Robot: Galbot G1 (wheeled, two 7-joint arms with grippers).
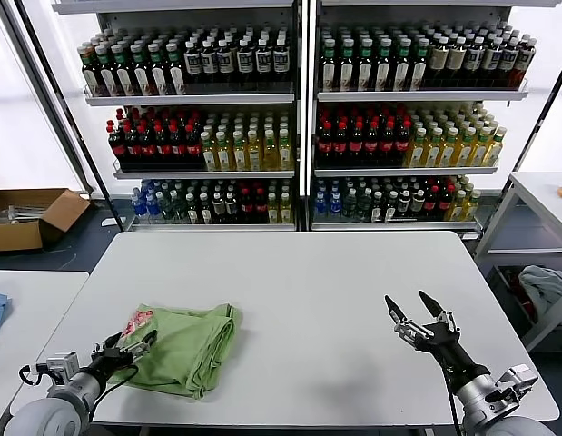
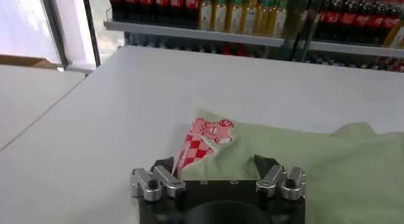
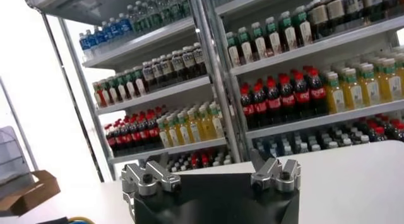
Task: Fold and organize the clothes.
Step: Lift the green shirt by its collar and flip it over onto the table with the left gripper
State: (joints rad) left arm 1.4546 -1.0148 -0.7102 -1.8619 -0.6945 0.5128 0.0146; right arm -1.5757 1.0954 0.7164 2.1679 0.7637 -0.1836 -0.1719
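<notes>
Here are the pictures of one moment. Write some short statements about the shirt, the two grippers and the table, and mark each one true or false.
1. The green shirt lies folded on the white table. True.
2. The right gripper holds the shirt. False: it is open, empty and far from the shirt.
3. The left gripper is at the shirt's edge, near the checkered print. True.
4. The shirt hangs over the table's edge. False: it lies wholly on the tabletop.
5. Shelves of bottles stand behind the table. True.
</notes>
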